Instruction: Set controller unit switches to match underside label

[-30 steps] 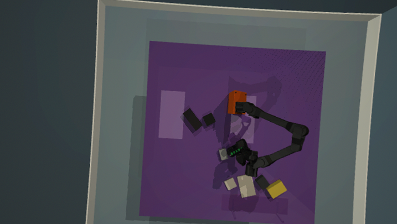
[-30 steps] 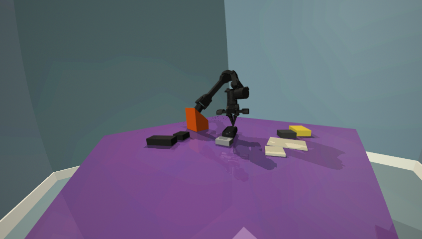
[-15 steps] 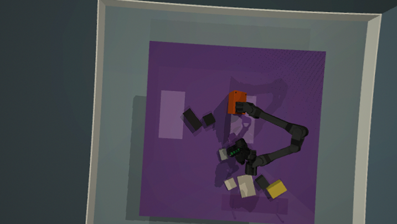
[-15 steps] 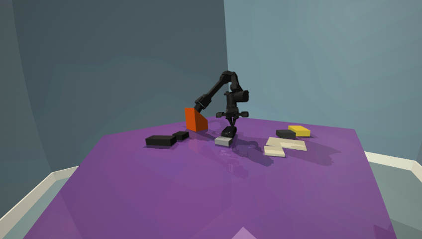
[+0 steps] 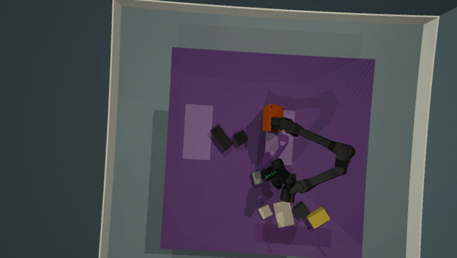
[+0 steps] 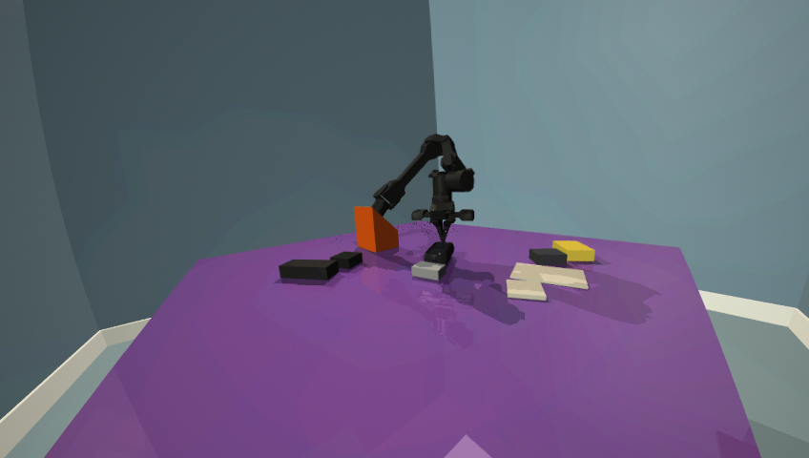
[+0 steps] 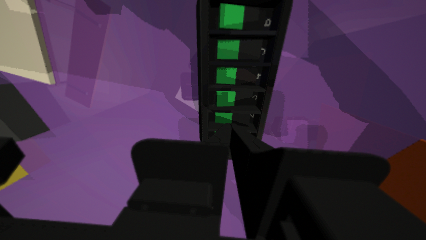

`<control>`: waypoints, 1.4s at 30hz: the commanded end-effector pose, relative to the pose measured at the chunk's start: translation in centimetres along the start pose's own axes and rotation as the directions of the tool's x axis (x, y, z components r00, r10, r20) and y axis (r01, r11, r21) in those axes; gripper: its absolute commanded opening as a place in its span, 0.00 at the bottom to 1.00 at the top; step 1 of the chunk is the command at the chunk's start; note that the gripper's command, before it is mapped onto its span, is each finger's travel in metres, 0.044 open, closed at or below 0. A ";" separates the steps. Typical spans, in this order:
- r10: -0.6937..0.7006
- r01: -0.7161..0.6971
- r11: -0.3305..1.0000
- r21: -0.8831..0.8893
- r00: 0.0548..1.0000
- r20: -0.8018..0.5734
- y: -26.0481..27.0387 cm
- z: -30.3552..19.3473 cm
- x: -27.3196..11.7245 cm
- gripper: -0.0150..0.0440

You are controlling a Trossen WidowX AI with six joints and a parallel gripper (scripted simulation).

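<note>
The dark grey controller unit sits on its base on the purple bench, label hidden underneath. In the wrist view its switches run in a column, with several green ends showing on the left and small, hard-to-read numbers on the right. The nearest switch is mostly hidden by my fingers. Which ends are pressed down is hard to tell. My gripper is shut and empty, pointing down. Its tips are at or just above the unit's near end; contact cannot be made out.
A light grey block lies close by the unit's far end. The orange block is at the arm's base. Two black blocks lie beyond. Cream blocks, a dark block and a yellow block lie opposite.
</note>
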State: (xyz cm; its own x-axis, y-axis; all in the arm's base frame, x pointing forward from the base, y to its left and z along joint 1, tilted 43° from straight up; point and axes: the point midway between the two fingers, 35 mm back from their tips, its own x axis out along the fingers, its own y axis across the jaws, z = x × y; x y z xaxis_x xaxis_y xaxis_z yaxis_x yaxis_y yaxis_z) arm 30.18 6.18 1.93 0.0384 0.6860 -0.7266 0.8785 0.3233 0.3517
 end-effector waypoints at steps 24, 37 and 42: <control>0.020 -0.020 1.000 -0.012 1.000 0.016 0.5 2.2 -0.7 0.25; 0.020 -0.020 1.000 -0.012 1.000 0.015 0.5 2.2 1.1 0.25; 0.021 -0.020 1.000 -0.012 1.000 0.015 0.5 2.2 1.8 0.25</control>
State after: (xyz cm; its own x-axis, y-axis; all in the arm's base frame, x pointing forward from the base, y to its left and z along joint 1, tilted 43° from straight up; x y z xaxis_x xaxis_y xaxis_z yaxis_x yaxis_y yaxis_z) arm 32.01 5.79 0.00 0.0733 0.6790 -0.7305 0.8661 0.3199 0.3842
